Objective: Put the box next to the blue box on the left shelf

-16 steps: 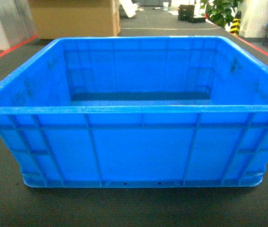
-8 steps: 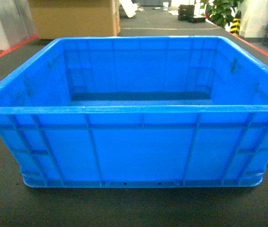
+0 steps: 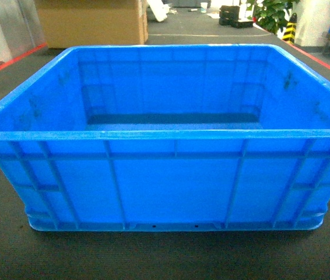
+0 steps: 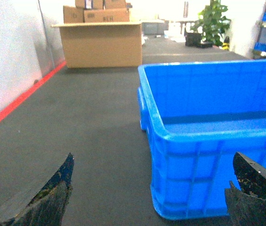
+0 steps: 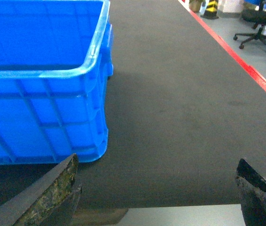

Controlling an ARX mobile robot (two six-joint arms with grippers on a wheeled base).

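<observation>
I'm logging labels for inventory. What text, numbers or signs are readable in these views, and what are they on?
Nothing can be read for certain.
Cardboard boxes behind the wooden counter: dark printed marks, too blurred to read.
Blue crate: no label or lettering visible on its walls or rim.
Yellow-and-black striped post: a hazard pattern only, no words.

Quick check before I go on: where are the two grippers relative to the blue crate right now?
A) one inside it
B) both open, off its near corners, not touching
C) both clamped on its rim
B: the left gripper and right gripper both show spread fingers with the crate ahead, untouched.
</observation>
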